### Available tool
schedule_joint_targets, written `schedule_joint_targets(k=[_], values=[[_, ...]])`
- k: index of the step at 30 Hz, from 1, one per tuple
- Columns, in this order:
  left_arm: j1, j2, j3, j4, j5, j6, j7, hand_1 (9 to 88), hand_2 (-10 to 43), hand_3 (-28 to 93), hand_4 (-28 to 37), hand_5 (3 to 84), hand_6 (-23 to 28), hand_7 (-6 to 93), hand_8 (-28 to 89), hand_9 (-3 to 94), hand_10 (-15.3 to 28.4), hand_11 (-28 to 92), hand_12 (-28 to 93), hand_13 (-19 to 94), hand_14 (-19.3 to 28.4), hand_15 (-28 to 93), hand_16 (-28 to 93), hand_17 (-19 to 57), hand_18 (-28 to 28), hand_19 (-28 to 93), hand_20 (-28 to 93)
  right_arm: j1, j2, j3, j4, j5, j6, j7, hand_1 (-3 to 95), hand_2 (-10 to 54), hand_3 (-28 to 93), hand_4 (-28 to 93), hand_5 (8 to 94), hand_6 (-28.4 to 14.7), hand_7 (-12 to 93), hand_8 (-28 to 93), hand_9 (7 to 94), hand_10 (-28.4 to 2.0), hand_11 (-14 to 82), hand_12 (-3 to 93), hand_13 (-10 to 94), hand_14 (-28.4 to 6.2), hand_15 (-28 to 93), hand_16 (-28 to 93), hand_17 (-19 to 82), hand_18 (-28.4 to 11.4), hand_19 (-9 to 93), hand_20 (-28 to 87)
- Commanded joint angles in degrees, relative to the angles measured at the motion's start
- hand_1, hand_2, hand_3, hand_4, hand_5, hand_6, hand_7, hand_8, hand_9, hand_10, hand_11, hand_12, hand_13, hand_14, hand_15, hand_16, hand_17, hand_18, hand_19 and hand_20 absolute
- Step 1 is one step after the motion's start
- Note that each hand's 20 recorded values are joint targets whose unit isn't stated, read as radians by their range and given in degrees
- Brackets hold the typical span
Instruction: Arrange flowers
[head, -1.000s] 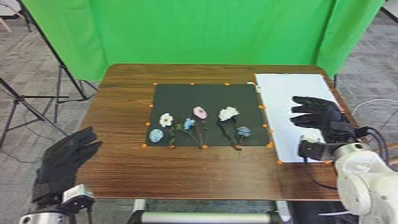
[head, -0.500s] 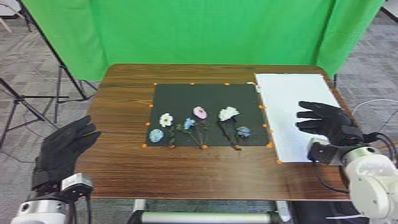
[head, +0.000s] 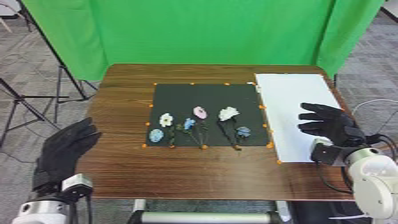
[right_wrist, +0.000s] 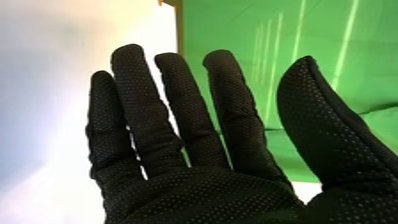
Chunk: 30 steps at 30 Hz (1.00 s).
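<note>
The flowers (head: 228, 113) lie on the black mat (head: 209, 94) mid-frame, left of the right hand (head: 332, 124), which is wide open and empty. The left hand (head: 59, 155), lower left, is nearly closed, empty too.

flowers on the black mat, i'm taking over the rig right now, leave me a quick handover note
Left hand: nearly closed, holding nothing, by the table's left edge.
Right hand: open, holding nothing, over the right side of the white sheet.
Flowers: all lie on the black mat; pink one, two white ones, three blue ones.
Done: flowers spread side by side; I can't tell if any of that counts as arranging.
Left: probably picking them up one by one, perhaps onto the sheet.
</note>
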Motion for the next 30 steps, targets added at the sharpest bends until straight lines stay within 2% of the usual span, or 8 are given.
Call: schedule_joint_targets(k=[1, 4, 9, 15, 19, 24, 29, 30], values=[[0.0, -1.04, 0.20, 0.00, -0.11, -0.62, -1.29, 27.1, 3.6, 82, -21.0, 44.2, 12.3, 18.2, -10, 36.6, 20.6, 33, 9, 24, 26.4, 62, -14, -9.7, 22.2, 59, 8, -1.1, -0.2, 0.5, -0.3, 0.4, 0.1, 0.8, 21.2, 9.6, 89, -27, 51.5, -2.2, 19, -14, 53.5, -15.9, 16.1, 15.0, 43, -18.5, 45, 11, 15, -20.9, 63, 16], [-0.4, -1.49, 0.21, -0.04, 0.34, -0.92, -2.14, 27.1, 3.6, 82, -21.0, 44.2, 12.3, 18.2, -10, 36.6, 20.6, 33, 9, 24, 26.4, 62, -14, -9.7, 22.2, 59, 8, -1.4, -0.4, 0.7, -0.4, 0.5, 0.5, 0.6, 21.2, 9.6, 89, -27, 51.5, -2.2, 19, -14, 53.6, -15.9, 16.1, 15.0, 43, -18.6, 46, 11, 15, -20.9, 63, 16], [-0.7, -1.84, 0.58, -0.08, 0.52, -0.89, -2.36, 27.0, 3.6, 82, -20.9, 44.1, 12.3, 18.2, -10, 36.5, 20.5, 33, 9, 24, 26.7, 63, -14, -9.7, 22.2, 59, 8, -1.4, -0.7, 0.8, -0.5, 0.2, 0.0, 0.5, 21.1, 9.6, 89, -27, 51.7, -2.2, 19, -14, 53.8, -15.9, 16.3, 14.9, 43, -18.5, 46, 11, 15, -20.8, 63, 16], [-0.9, -1.88, 1.12, 0.02, 0.15, -1.07, -1.44, 27.0, 3.5, 82, -21.0, 44.1, 12.3, 18.2, -10, 36.3, 20.4, 33, 9, 24, 26.7, 62, -14, -9.7, 22.3, 59, 8, -1.3, -0.8, 0.6, -0.3, 0.0, -0.7, 0.0, 21.2, 9.7, 89, -27, 51.6, -2.0, 19, -14, 54.0, -15.9, 16.3, 14.9, 43, -18.5, 46, 11, 15, -20.8, 63, 16], [-2.0, -1.34, 2.31, 0.31, -0.41, -0.78, -0.32, 27.0, 3.5, 82, -21.0, 44.1, 12.2, 18.1, -10, 36.2, 20.3, 32, 8, 24, 26.5, 61, -14, -9.7, 22.0, 58, 7, -1.3, -1.0, 0.6, -0.3, 0.4, -0.2, -1.1, 21.2, 9.7, 89, -27, 51.6, -1.8, 19, -14, 53.9, -15.9, 16.3, 14.9, 43, -18.5, 46, 11, 15, -20.8, 63, 16], [-2.0, -1.29, 2.19, 0.50, -0.47, -0.91, 0.00, 27.0, 3.5, 83, -21.0, 44.1, 12.3, 17.9, -10, 36.1, 20.2, 32, 8, 24, 26.5, 60, -14, -9.7, 21.9, 58, 7, -1.2, -1.0, 0.7, -0.2, 0.2, -1.0, -1.9, 21.2, 9.8, 89, -27, 51.7, -1.8, 19, -14, 54.0, -15.9, 16.3, 14.9, 43, -18.5, 46, 11, 15, -20.7, 63, 16], [-2.2, -1.13, 2.77, 0.60, -1.07, -0.51, 1.26, 27.0, 3.6, 82, -21.0, 44.2, 12.3, 17.7, -10, 36.1, 20.3, 32, 8, 24, 26.5, 60, -14, -9.7, 21.9, 58, 7, -1.3, -0.9, 0.5, -0.3, 0.5, -0.4, -2.6, 21.2, 9.8, 89, -27, 51.7, -1.8, 19, -14, 53.9, -15.9, 16.3, 15.0, 43, -18.5, 46, 11, 15, -20.7, 63, 16], [-2.4, -1.42, 2.73, 0.70, -0.79, -0.76, 0.95, 27.0, 3.5, 82, -21.0, 44.2, 12.3, 17.7, -10, 36.1, 20.3, 32, 8, 24, 26.4, 60, -14, -9.7, 21.8, 58, 7, -1.4, -1.1, 0.7, -0.3, 0.8, -0.6, -2.9, 21.2, 9.8, 89, -27, 51.7, -1.8, 19, -14, 54.0, -15.9, 16.4, 15.0, 43, -18.5, 46, 11, 15, -20.7, 63, 16]])
